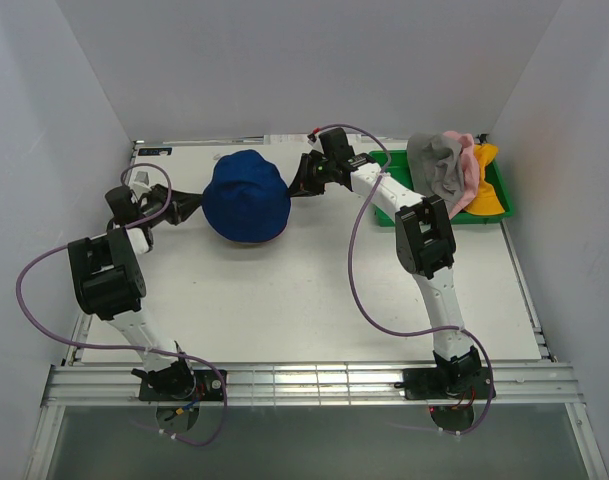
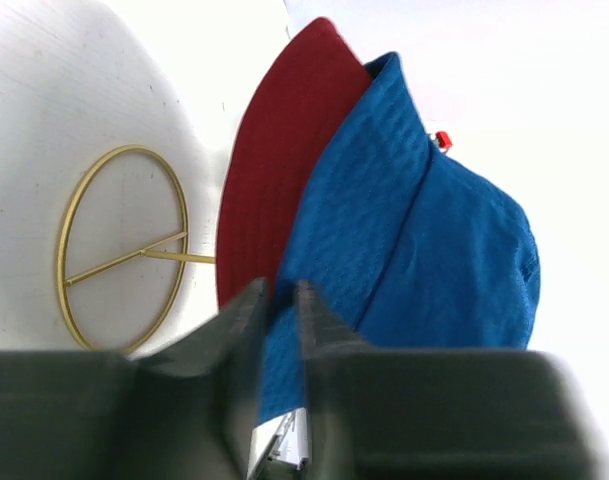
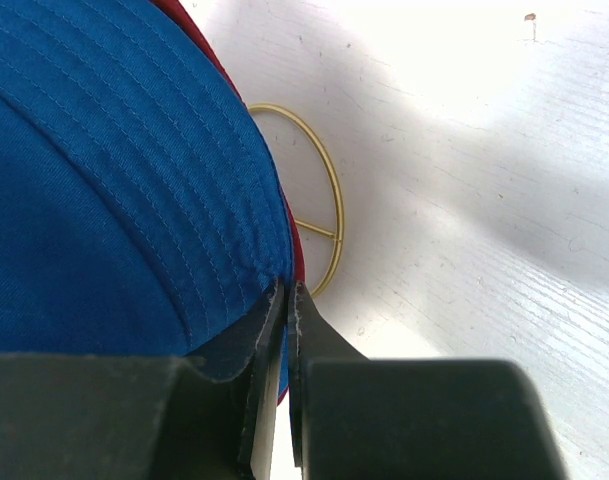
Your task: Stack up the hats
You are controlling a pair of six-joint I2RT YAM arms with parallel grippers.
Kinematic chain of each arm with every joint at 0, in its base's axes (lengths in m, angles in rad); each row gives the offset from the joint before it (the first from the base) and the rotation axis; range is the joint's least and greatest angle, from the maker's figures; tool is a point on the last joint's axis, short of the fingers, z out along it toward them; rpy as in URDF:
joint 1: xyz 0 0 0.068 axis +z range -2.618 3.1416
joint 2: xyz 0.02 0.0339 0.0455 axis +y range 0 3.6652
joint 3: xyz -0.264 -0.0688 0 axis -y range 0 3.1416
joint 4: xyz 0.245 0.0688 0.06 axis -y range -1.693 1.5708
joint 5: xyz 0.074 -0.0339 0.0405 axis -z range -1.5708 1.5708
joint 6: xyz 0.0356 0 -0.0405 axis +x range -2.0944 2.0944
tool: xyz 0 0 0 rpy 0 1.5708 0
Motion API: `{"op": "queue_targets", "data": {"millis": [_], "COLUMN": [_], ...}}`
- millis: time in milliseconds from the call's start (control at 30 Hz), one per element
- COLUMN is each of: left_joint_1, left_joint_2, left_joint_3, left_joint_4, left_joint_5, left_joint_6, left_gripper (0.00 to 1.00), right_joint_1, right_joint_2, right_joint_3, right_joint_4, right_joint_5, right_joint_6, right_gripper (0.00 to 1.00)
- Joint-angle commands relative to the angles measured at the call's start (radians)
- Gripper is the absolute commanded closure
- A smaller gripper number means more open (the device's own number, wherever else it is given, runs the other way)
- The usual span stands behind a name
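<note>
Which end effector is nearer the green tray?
Right. The right end effector grips the blue hat's brim on the green tray's side; the left end effector is at the opposite side.

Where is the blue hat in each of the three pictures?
Top camera: the blue hat is in the upper middle, a little left of centre.
Left wrist camera: it fills the middle and right of the picture.
Right wrist camera: it fills the left side.
Shared landmark: the hat's red underside shows at its edge in both wrist pictures.
</note>
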Motion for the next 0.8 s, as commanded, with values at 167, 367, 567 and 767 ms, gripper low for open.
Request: {"op": "queue_targets", "data": {"millis": [167, 367, 567, 767], "left_joint_1": [-0.013, -0.016, -0.014, -0.014], "left_joint_2": [0.024, 0.044, 0.069, 0.078], "left_joint_3": [-0.015, -0.033, -0.05, -0.056], "left_joint_4": [0.034, 0.009, -0.054, -0.108], "left_joint_5": [0.014, -0.017, -0.057, -0.08], "left_joint_6": [-0.003, -0.011, 0.023, 0.072], "left_gripper": [1.0, 1.0, 1.0, 1.0], "right_joint_1": [-0.006, -0.005, -0.006, -0.006], "right_joint_2": [0.013, 0.013, 0.016, 0.025], "right_joint_3": [0.023, 0.018, 0.006, 0.004], "right_joint_4": [-0.006, -0.012, -0.046, -0.072], "right_joint_5": [0.02, 0.025, 0.049, 0.063], "right_joint_6": [-0.019, -0.02, -0.034, -0.048], "right_gripper": [0.92, 0.92, 0.92, 0.92]}}
